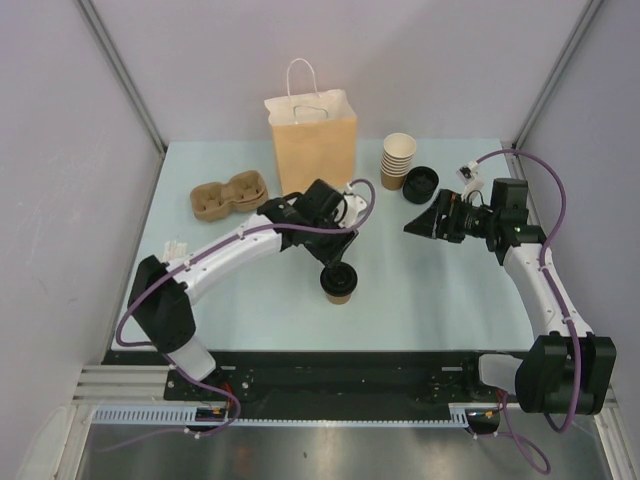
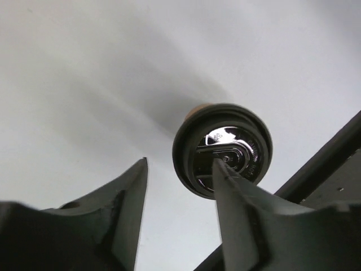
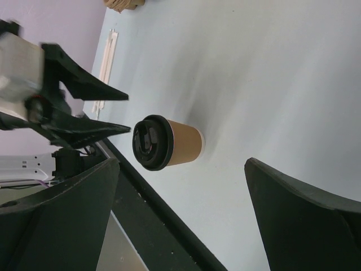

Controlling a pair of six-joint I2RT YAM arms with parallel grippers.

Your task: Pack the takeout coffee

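The takeout coffee (image 1: pixel 339 284), a small brown paper cup with a black lid, stands upright on the pale table (image 1: pixel 450 290) near its front middle. My left gripper (image 1: pixel 337 262) hangs just above the lid, open, with part of the lid in view between its fingers. In the left wrist view the lidded cup (image 2: pixel 222 149) shows partly behind the right finger of the left gripper (image 2: pixel 180 162). My right gripper (image 1: pixel 418 215) hovers to the cup's right, wide open and holding nothing. In the right wrist view the right gripper (image 3: pixel 181 162) frames the cup (image 3: pixel 166 143), and the left gripper (image 3: pixel 128 113) stands by the lid.
A tan paper bag (image 1: pixel 312 140) with handles stands upright at the back middle. To its right are a stack of lidless cups (image 1: pixel 397 160) and loose black lids (image 1: pixel 420 184). A cardboard cup carrier (image 1: pixel 228 195) lies at the back left, and small white packets (image 1: pixel 175 250) by the left edge.
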